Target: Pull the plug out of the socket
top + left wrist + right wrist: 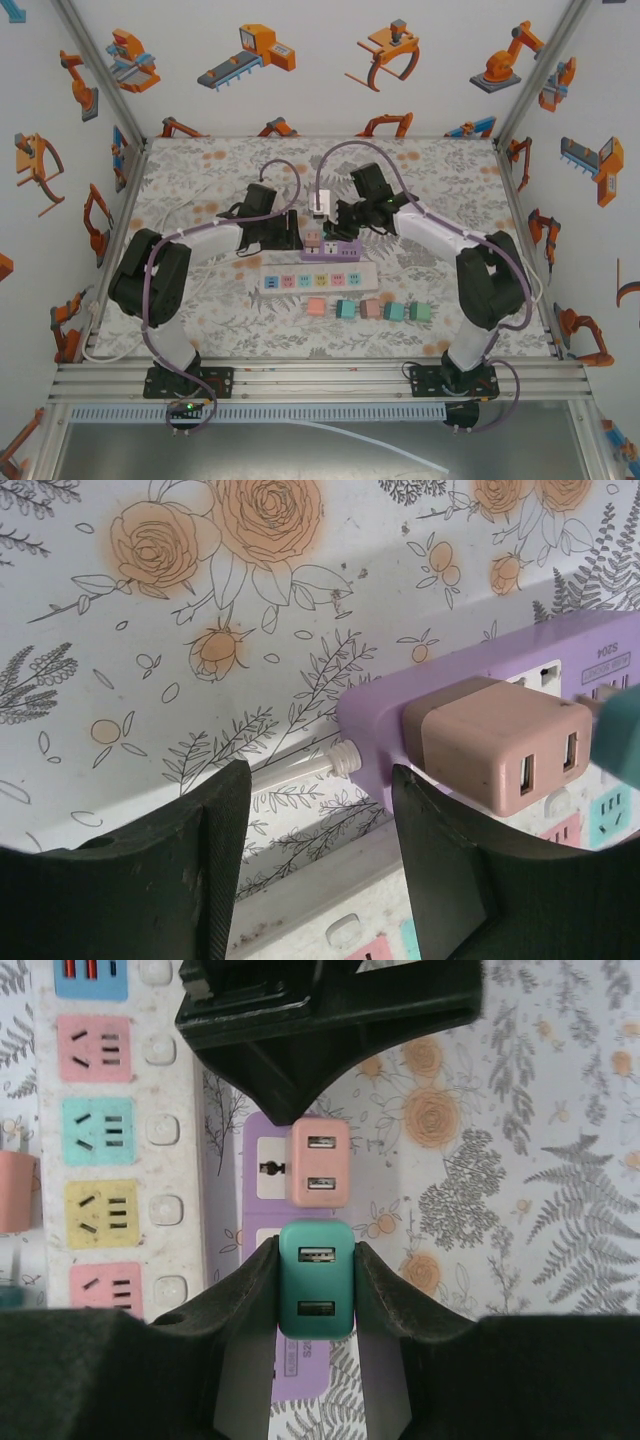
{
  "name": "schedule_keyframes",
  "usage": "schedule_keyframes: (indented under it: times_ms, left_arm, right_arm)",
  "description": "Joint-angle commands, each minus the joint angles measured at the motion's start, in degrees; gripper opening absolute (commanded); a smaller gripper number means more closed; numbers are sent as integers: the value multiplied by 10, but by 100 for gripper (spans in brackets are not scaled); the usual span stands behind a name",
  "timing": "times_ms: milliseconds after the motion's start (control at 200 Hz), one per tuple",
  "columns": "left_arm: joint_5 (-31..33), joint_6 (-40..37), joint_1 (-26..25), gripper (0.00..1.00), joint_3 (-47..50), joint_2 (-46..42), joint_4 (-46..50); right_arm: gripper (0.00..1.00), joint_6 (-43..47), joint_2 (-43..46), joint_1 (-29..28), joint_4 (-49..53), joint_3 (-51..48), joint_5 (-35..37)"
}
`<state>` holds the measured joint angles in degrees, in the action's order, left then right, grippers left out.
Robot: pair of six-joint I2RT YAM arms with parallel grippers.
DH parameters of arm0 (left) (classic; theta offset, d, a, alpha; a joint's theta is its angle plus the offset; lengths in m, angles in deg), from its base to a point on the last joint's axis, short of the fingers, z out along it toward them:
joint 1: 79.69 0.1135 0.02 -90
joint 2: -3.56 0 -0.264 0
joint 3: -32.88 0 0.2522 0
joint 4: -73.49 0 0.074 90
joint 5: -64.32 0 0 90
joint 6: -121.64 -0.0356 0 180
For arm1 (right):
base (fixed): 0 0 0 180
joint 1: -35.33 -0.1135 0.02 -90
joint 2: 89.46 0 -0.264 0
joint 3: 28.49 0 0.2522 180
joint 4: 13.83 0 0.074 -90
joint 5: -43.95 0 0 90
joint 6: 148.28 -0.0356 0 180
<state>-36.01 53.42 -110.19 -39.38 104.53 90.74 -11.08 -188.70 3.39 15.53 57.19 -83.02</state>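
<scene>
A purple power strip (258,1150) lies on the flowered cloth beside a white one (120,1140). A pink plug (319,1162) sits in its socket near the cord end. Right beside it, my right gripper (316,1250) is shut on a teal plug (316,1290), one pad on each side; whether its prongs are still in the socket is hidden. From the left wrist, the pink plug (495,742) stands close behind my right finger (460,870). My left gripper (320,780) is open over the strip's cord end (365,740), gripping nothing. From above, both grippers (290,235) (335,225) meet at the purple strip (345,252).
The white power strip (318,279) lies just in front of the purple one. A row of several loose pink and teal plugs (368,310) sits nearer the table's front edge. A thin white cord (290,772) runs left from the purple strip. Patterned walls enclose the table.
</scene>
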Motion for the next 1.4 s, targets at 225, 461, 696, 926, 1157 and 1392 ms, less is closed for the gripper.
schedule_keyframes:
  times_ms: [225, 461, 696, 926, 1157, 1392]
  left_arm:
    - [-17, -36, 0, 57, -14, -89, 23]
    - [-117, -54, -3, 57, 30, -192, -35]
    - [-171, -188, -66, 59, 68, -315, 0]
    - [-220, -300, -169, 63, 103, -400, 33]
    - [-217, -427, -266, 70, 153, -467, 86]
    - [-216, -448, -310, 83, 194, -523, 114]
  right_arm:
    - [20, -387, 223, 2, -81, -104, 115]
    - [19, -644, 389, 2, -5, -169, 282]
    - [14, -872, 555, 1, 125, -238, 373]
    - [13, -1044, 672, 0, 174, -322, 357]
    - [13, -1155, 746, -14, 182, -420, 336]
    - [13, -1237, 781, -104, 156, -504, 374]
